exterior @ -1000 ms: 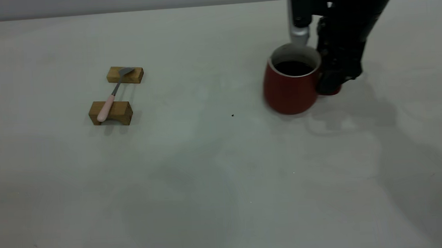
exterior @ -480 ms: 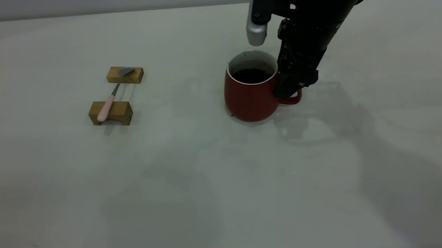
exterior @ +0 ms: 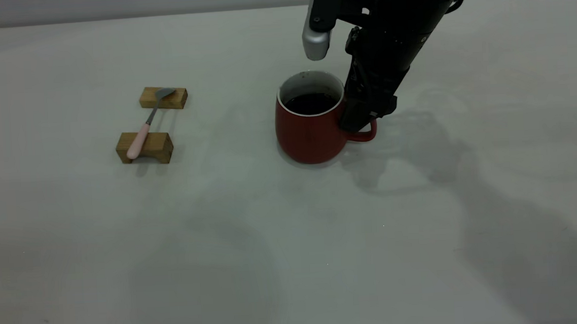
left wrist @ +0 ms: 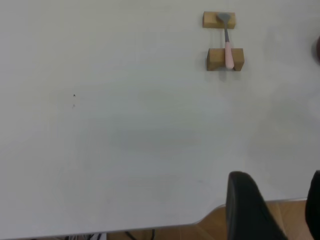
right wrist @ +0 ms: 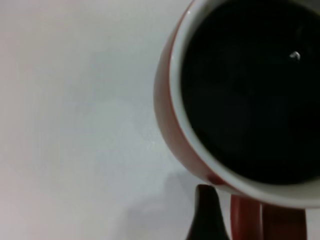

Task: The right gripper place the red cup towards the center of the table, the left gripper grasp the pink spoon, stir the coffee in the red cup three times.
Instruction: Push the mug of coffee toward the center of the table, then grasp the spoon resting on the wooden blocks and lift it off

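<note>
The counter is bare up front. Near the middle sits the red cup, upright, coffee dark inside the white rim. The right hand is starting to close on the cup's loop handle at the cup's 3 o'clock, arm coming down from 1 o'clock. Over at 9 o'clock, well apart from the cup, the pink spoon bridges two wooden blocks, handle on the nearer one, bowl on the farther one. The left hand hangs partly open with nothing in it, by the counter's edge.
</note>
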Controlling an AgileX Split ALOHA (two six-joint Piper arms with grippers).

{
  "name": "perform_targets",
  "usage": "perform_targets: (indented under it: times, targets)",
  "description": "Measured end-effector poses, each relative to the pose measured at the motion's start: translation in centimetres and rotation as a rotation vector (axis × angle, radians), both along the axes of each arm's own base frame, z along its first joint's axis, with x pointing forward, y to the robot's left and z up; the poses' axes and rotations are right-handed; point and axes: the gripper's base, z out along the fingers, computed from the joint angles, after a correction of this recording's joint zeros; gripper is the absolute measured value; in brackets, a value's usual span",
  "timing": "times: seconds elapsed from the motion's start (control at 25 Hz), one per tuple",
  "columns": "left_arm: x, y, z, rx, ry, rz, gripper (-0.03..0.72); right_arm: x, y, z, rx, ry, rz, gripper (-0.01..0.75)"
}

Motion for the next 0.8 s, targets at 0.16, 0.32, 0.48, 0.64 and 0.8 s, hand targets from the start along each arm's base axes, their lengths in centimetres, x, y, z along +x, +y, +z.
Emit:
perform_targets:
  times: [0.16, 0.32, 0.48, 0.64, 0.8]
  targets:
    - [0.0, 0.0, 0.0, 0.000, 0.000, 0.000, 0.365, 0.1, -0.7, 0.4, 0.012, 0.034, -0.040, 0.599]
    - [0.0, 0.0, 0.0, 0.000, 0.000, 0.000, 0.365, 0.4, -1.9, 2.1, 0.031, 0.066, -0.076, 0.595]
    - [0.0, 0.0, 0.0, 0.000, 0.000, 0.000, 0.365, 0.6, -3.8, 6.3, 0.083, 0.115, -0.176, 0.593]
    - [0.0, 0.0, 0.0, 0.000, 0.000, 0.000, 0.365, 0.0, -6.5, 13.9, 0.182, 0.157, -0.378, 0.593]
    - [0.0, 0.0, 0.0, 0.000, 0.000, 0.000, 0.365, -2.9, -9.1, 21.8, 0.231, 0.186, -0.571, 0.593]
